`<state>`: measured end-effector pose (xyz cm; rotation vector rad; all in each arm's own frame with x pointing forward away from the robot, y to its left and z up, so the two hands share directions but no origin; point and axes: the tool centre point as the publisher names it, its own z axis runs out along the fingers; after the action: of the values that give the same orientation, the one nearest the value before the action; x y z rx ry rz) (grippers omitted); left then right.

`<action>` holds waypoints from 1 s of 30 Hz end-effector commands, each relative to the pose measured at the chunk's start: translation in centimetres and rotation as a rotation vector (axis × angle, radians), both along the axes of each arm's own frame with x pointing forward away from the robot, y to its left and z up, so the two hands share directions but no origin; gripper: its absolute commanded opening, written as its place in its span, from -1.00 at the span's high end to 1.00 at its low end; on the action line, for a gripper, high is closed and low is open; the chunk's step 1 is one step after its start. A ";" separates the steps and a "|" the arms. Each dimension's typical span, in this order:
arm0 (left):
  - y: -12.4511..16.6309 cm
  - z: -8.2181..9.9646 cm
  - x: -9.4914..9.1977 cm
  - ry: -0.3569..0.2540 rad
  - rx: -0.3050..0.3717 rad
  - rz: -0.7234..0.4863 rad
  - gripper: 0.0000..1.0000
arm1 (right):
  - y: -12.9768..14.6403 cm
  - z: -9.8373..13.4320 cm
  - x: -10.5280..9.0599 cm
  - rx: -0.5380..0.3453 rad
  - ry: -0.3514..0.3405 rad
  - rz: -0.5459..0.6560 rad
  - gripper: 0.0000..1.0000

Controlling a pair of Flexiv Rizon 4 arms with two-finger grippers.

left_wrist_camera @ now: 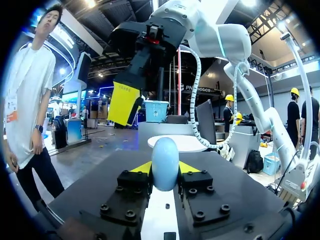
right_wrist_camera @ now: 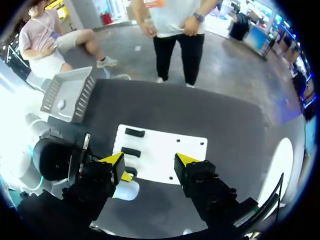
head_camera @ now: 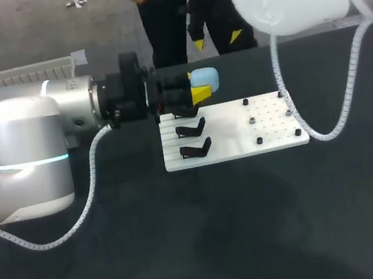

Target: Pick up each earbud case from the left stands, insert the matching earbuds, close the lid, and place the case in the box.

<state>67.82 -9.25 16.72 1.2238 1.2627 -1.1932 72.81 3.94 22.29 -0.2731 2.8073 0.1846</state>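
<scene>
Pinched in left tool (head_camera: 200, 90) — smooth, egg-rounded, pale-blue earbud case (head_camera: 205, 77), near flat white board (head_camera: 244, 140) carrying angular black stands (head_camera: 196, 148); right tool (right_wrist_camera: 150, 160) spread wide above dark worktop (head_camera: 225, 240).

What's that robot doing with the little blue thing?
The left gripper is shut on a pale blue earbud case, holding it by the edge of the white board with black stands. The right gripper hangs open above the board, holding nothing. The case is not yet in the grey box.
</scene>
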 end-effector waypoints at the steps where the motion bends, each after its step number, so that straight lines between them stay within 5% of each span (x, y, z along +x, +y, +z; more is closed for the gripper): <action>1: 1.9 1.0 0.3 -0.026 -0.022 0.025 1.00 | -2.3 0.3 -1.4 0.043 -0.082 -0.030 -0.93; 8: 6.8 2.8 2.5 -0.090 -0.014 0.107 1.00 | -3.7 0.3 -2.3 0.067 -0.135 -0.078 -1.00; 20: 19.5 4.8 7.4 -0.184 0.074 0.356 1.00 | -4.5 -2.3 -4.3 0.100 -0.108 -0.165 -1.00; 26: 26.2 2.3 9.6 -0.166 0.114 0.485 1.00 | -4.3 -3.7 -5.1 0.118 -0.094 -0.217 -1.00; 30: 29.6 -0.5 11.2 -0.095 0.137 0.560 1.00 | -3.8 -4.1 -5.2 0.118 -0.088 -0.238 -1.00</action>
<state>79.68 18.51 17.07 0.9642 1.4991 -0.6688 67.78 -0.17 18.54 0.0657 2.7415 0.2856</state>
